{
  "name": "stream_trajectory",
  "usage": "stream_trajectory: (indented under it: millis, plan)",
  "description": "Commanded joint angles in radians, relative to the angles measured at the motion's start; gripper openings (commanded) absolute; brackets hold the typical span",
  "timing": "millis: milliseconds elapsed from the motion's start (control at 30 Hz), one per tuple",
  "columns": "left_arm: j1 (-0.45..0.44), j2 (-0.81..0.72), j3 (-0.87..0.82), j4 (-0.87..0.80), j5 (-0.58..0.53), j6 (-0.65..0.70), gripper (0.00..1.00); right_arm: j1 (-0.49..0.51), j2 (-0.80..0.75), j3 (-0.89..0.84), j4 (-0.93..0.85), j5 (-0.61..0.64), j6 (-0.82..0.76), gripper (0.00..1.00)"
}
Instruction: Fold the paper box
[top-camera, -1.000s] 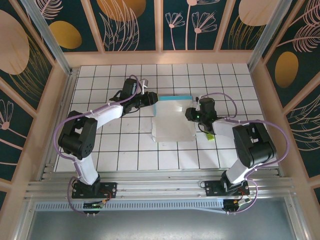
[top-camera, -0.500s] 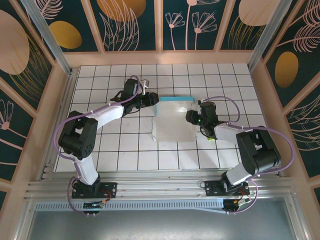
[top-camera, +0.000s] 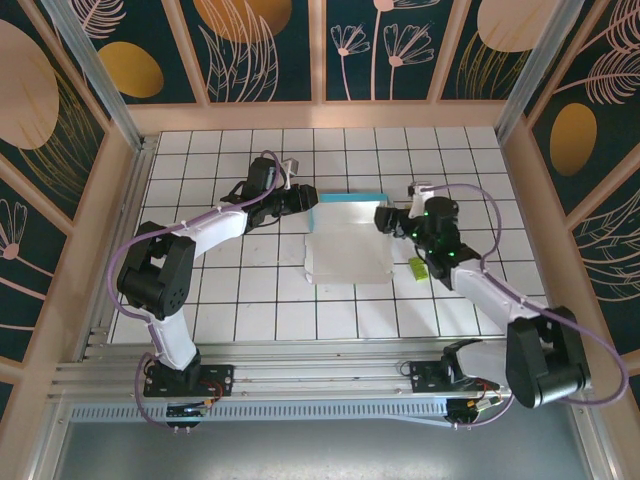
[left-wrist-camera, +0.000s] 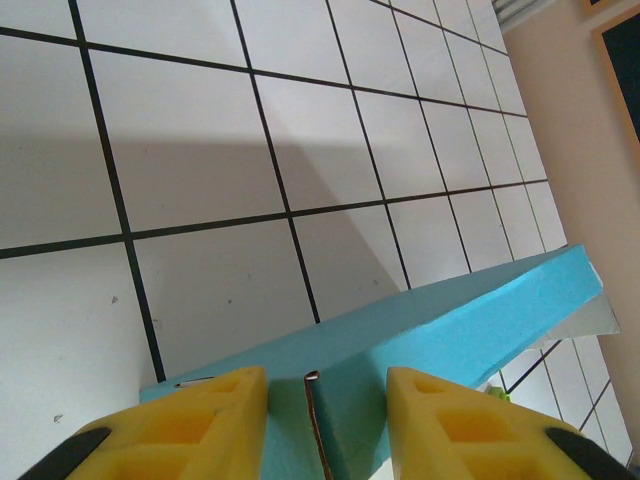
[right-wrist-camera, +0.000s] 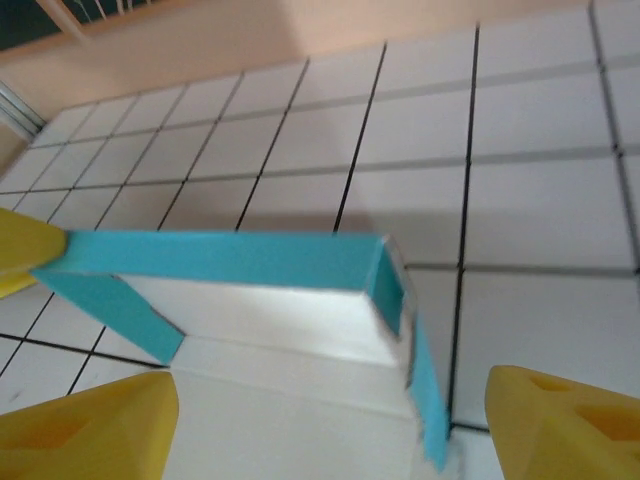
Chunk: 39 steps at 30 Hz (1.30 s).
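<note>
I see the paper box (top-camera: 348, 248) near the middle of the tiled counter (top-camera: 250, 295), between the two arms. Most of it lies flat as a white sheet. Its far edge is folded up into a low light-blue wall running left to right. From the right wrist camera that wall (right-wrist-camera: 250, 260) stands upright with a white inner face. A short blue side flap turns back toward me at its right corner, and another one slants down at the left end.

My left end effector (top-camera: 306, 200) is at the left end of the blue wall. In its own camera the yellow fingers (left-wrist-camera: 200, 425) are drawn in to a narrow gap with the wall's corner (left-wrist-camera: 450, 320) between them. Blue card reaches both pads and a thin card edge stands in the middle, so it has hold of the box there.

My right end effector (top-camera: 386, 218) sits just off the wall's right corner with its jaws spread wide. Its yellow fingertips (right-wrist-camera: 90, 430) stand far apart over the white sheet and hold nothing.

A small yellow-green piece (top-camera: 419, 268) lies on the counter just right of the box.
</note>
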Motion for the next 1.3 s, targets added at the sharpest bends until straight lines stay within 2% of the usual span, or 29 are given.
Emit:
stream_trajectory:
  millis: [0,167,233,333,467,600,733,900,1067,1267]
  plan:
    - [-0.014,0.016,0.008,-0.045,0.012,0.010,0.35,-0.083,-0.018,0.003,0.026,-0.093,-0.184,0.77]
    - [-0.014,0.013,0.010,-0.046,0.015,0.010,0.35,-0.245,0.094,0.072,0.007,-0.323,-0.352,0.74]
    - [-0.015,0.015,0.010,-0.044,0.015,0.007,0.35,-0.281,0.152,0.097,-0.007,-0.366,-0.426,0.73]
    - [-0.017,0.020,0.010,-0.036,0.020,0.003,0.35,-0.290,0.254,0.155,-0.074,-0.359,-0.572,0.71]
    - [-0.017,0.022,0.019,-0.050,0.021,0.015,0.35,-0.284,0.356,0.242,-0.211,-0.421,-0.711,0.69]
    - [-0.017,0.018,0.019,-0.053,0.010,0.023,0.35,-0.282,0.385,0.270,-0.248,-0.477,-0.740,0.66]
    - [-0.017,0.024,0.025,-0.050,0.018,0.019,0.35,-0.266,0.411,0.276,-0.253,-0.519,-0.761,0.59]
    - [-0.017,0.026,0.027,-0.053,0.017,0.021,0.35,-0.211,0.439,0.290,-0.246,-0.489,-0.790,0.55]
    - [-0.017,0.021,0.022,-0.055,0.011,0.020,0.35,-0.185,0.475,0.319,-0.284,-0.516,-0.814,0.53]
    - [-0.017,0.021,0.024,-0.053,0.010,0.019,0.35,-0.158,0.497,0.318,-0.236,-0.468,-0.765,0.47]
